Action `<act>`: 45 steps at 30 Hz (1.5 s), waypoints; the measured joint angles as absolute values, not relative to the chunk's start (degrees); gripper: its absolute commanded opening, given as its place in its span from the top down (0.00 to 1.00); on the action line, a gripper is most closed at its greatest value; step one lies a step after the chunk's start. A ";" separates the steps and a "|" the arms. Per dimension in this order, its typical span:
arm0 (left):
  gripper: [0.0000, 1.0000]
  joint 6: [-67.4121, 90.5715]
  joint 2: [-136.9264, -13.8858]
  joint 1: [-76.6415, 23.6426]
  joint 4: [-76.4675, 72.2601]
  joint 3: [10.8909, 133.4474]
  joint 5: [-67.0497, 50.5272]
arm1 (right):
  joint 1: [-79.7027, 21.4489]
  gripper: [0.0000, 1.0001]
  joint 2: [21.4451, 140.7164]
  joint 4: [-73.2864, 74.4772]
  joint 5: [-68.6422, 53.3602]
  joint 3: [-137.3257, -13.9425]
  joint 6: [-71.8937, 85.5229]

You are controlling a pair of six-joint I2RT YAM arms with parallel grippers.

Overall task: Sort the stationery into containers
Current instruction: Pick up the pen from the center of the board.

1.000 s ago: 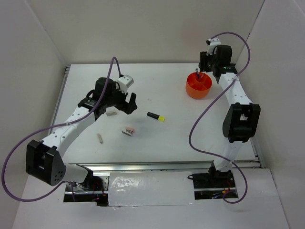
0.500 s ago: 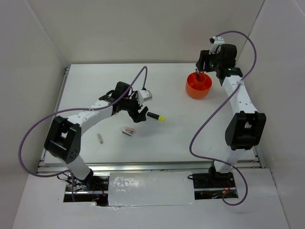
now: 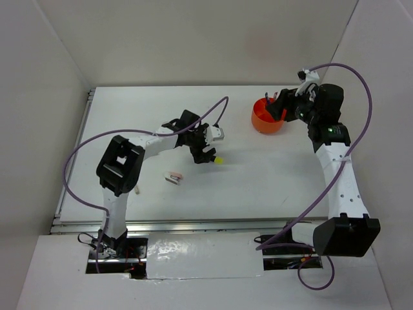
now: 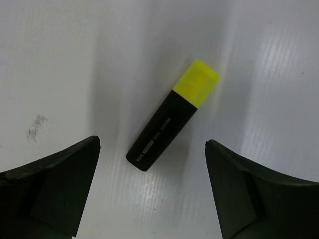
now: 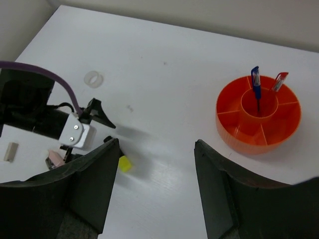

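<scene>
The black marker with yellow cap (image 4: 172,115) lies flat on the white table. My left gripper (image 4: 152,144) is open just above it, one finger on each side of its black end, not touching. In the top view the left gripper (image 3: 206,154) covers the marker, and only the yellow cap (image 3: 219,160) shows. The orange tub (image 3: 266,120) stands at the back right, with a blue pen (image 5: 256,84) and a red pen (image 5: 279,82) upright in its middle well. My right gripper (image 3: 285,107) is open and empty, just right of the tub (image 5: 259,134).
A pink-and-white eraser (image 3: 173,177) lies left of the marker and also shows in the right wrist view (image 5: 54,158). A white ring (image 5: 92,78) lies further back. A beige block (image 5: 10,152) lies at the far left. White walls enclose the table.
My left gripper has moved right across the table and now sits over the marker. My right gripper has moved higher by the tub, where the pens stand.
</scene>
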State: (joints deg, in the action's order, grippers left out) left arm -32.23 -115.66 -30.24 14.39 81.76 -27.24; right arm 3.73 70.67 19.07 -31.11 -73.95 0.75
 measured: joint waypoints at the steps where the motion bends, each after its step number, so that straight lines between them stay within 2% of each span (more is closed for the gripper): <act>1: 0.04 -32.97 -116.57 -30.22 14.37 82.46 -27.11 | 4.01 0.31 70.26 19.57 -31.55 -73.49 0.73; 9: 0.15 -38.37 -120.55 -30.41 16.25 84.68 -26.35 | 6.66 0.32 69.32 21.80 -34.98 -72.27 0.67; 11: 0.21 -39.22 -120.55 -30.92 16.84 84.99 -25.71 | 6.76 0.32 69.32 21.98 -35.79 -72.18 0.97; 15: 0.40 -40.49 -120.68 -32.84 20.23 86.32 -24.08 | 6.81 0.32 69.34 22.15 -37.34 -72.18 2.26; 16: 0.48 -40.42 -120.77 -33.47 21.23 86.67 -23.57 | 6.81 0.32 69.36 22.20 -37.80 -72.18 2.83; 20: 0.58 -38.65 -120.77 -35.27 23.62 87.02 -22.68 | 6.92 0.32 69.45 22.22 -38.74 -71.42 5.32; 26: 0.79 -31.99 -120.01 -35.81 24.82 86.59 -23.09 | 7.29 0.32 69.45 21.67 -38.35 -67.18 11.97; 32: 0.83 -19.92 -111.24 -35.66 22.28 79.24 -23.00 | 7.70 0.31 70.08 20.58 -38.87 -60.90 22.04; 35: 0.84 -14.48 -104.64 -36.16 20.38 77.69 -22.63 | 6.57 0.27 71.68 20.14 -39.38 -59.57 25.89; 45: 0.86 -5.17 -97.27 -38.44 15.84 78.96 -22.55 | -7.11 0.27 75.00 20.27 -40.21 -59.46 27.86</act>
